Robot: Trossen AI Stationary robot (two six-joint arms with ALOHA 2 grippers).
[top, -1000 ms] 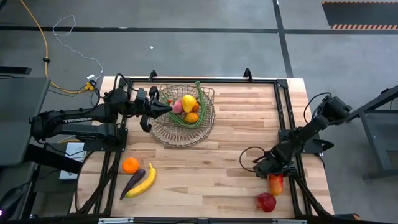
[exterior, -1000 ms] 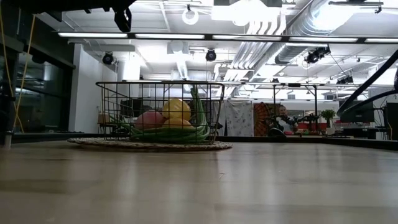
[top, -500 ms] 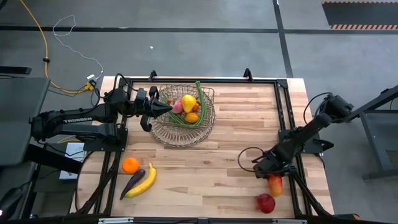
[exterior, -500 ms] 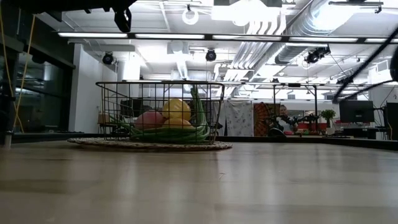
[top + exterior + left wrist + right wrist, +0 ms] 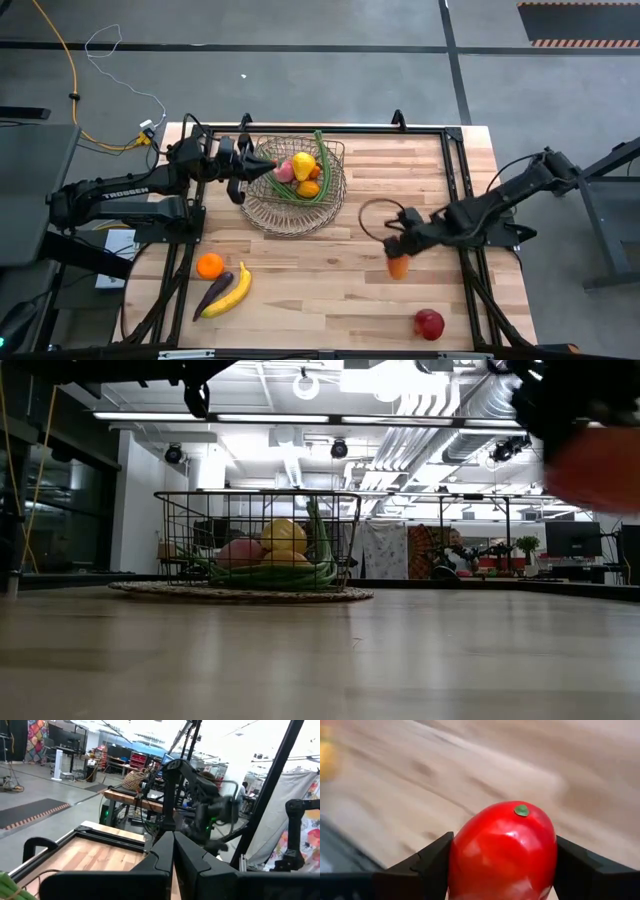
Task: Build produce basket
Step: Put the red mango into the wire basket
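Note:
The wire basket [image 5: 262,205] stands at the far left of the table and holds a yellow lemon [image 5: 303,163], green beans [image 5: 320,160] and other produce. My left gripper [image 5: 268,171] is shut and hovers over the basket's left rim. My right gripper [image 5: 398,256] is shut on a red fruit [image 5: 399,268] above the table's middle right; in the low view this fruit [image 5: 600,465] is a blur high up. An orange [image 5: 210,265], an eggplant [image 5: 213,293] and a banana [image 5: 232,293] lie near left, and a red apple [image 5: 429,323] near right. My right gripper pinches the red fruit by its two opposite sides [image 5: 462,855] between its two fingers [image 5: 427,860]. The fingers slant downward from the table's right. The fruit is lifted clear of the table, its end with the small green spot [image 5: 521,810] pointing away from the wrist.
A black frame [image 5: 455,170] runs along the table's far and right sides. Bare wood [image 5: 330,270] lies between the basket and the held fruit.
My right gripper has taken the red fruit from its place near the right edge, beside the red apple. It has risen and swung toward the table's left, turning its wrist on the way. The fruit is now lifted clear.

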